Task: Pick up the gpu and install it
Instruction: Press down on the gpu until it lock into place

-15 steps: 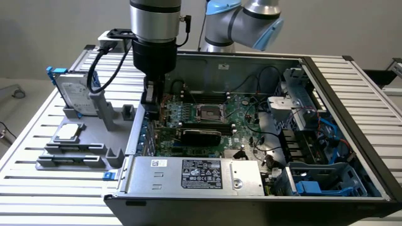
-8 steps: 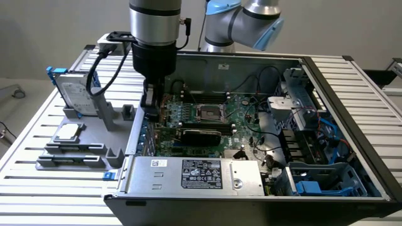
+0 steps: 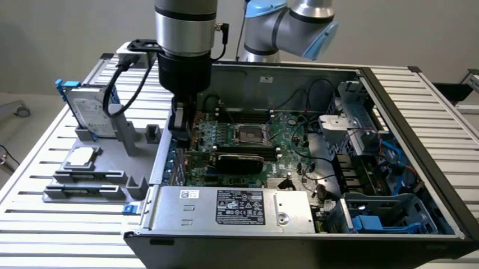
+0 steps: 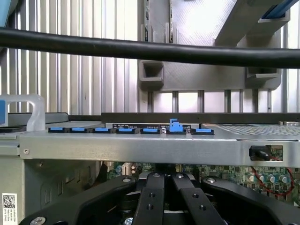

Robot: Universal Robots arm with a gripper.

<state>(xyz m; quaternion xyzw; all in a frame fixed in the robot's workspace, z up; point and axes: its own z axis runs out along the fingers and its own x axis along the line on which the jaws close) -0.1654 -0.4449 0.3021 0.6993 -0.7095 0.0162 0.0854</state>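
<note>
Claw closed, lowered inside the open computer case by its left wall.

The slatted bench [image 3: 45, 224] carries the open computer case [image 3: 419, 140], filling centre and right of the exterior view. Its power supply [image 3: 232, 208], lower centre, bears a white and a black label, print unreadable. The grey fixture [image 3: 112, 168] at left holds the hard drive [image 3: 90, 115] upright and the CPU chip [image 3: 81, 158] flat. The gpu [image 3: 239, 162] sits on the motherboard at frame centre. The claw [image 3: 182, 131] has its fingers [image 4: 152, 197] together, empty, left of the gpu.
</note>
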